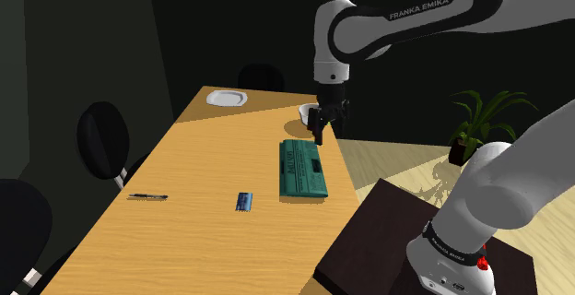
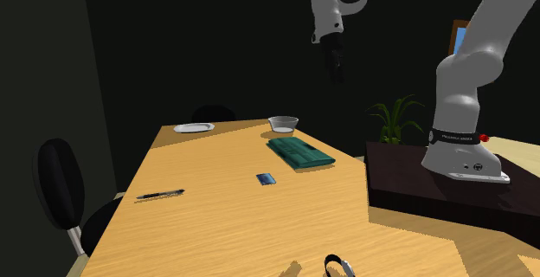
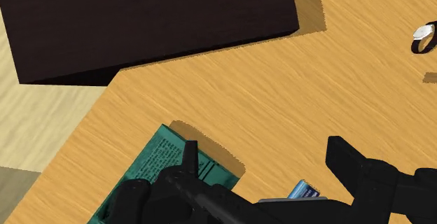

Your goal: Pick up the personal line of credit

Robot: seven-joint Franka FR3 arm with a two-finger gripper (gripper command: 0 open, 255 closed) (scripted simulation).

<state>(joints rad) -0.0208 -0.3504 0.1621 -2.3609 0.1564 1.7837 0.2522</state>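
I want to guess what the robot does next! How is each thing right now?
gripper: open, holding nothing, high above the table.
blue card: lying flat on the table, untouched.
flat teal thing: lying flat, beside the blue card.
pen: lying flat, apart from the blue card.
bowl: upright.
plate: flat, nothing on it.
wristwatch: resting on the table.

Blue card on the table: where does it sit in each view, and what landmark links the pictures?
Shoulder view: the blue card lies between the pen and the green book.
Second exterior view: the blue card lies near the middle, closer to the camera than the green book.
Wrist view: the blue card peeks out between the open fingers of the pincer, apart from the green book.
Shared landmark: the green book.
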